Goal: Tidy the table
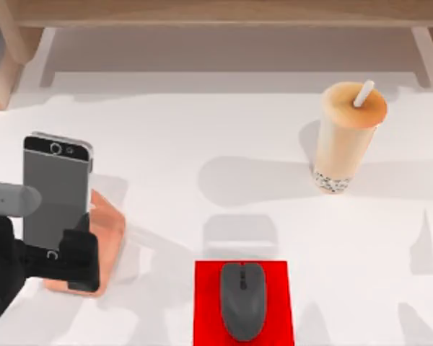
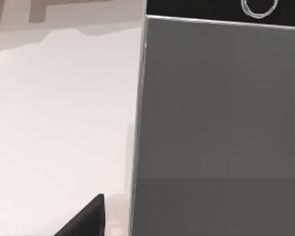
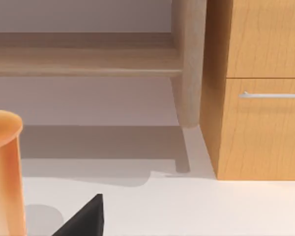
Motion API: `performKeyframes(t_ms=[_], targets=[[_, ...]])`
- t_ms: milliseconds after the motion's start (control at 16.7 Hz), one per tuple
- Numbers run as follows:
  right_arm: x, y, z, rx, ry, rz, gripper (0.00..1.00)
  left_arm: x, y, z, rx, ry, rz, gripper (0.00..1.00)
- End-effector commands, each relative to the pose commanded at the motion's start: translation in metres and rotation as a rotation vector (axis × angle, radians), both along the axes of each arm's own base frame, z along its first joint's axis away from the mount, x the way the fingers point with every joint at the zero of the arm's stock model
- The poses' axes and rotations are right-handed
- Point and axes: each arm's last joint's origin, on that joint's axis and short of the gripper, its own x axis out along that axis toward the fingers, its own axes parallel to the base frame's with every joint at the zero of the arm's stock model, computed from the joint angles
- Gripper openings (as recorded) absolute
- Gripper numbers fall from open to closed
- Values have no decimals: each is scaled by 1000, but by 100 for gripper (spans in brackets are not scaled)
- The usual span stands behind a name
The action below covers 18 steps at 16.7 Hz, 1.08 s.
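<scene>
**Phone on stand, gripper open**

Left gripper [image 1: 58, 254] at the white table's [image 1: 166, 144] 9 o'clock is open around the slim grey smartphone [image 1: 55, 189] on the salmon-pink stand [image 1: 105, 238]. Guessing next is backing away. Right gripper's state: can't tell.

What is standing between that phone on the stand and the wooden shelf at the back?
Nothing visible. The left end effector is open around the phone at the table's left side; bare tabletop lies between it and the wooden shelf. The milk tea cup stands far right.
</scene>
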Motion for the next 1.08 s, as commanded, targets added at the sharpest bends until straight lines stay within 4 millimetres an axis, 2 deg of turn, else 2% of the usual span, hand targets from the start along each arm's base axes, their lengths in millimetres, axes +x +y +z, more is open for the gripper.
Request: performKeyframes(t_ms=[420,780,1080], targets=[[0,0,0,0,0,0,100,1,7,0,-26,-35,15,100],[0,0,0,0,0,0,100,-3,38,-13,-79,-201,80,100],[0,0,0,0,0,0,100,-7,63,-29,-58,-392,157,100]])
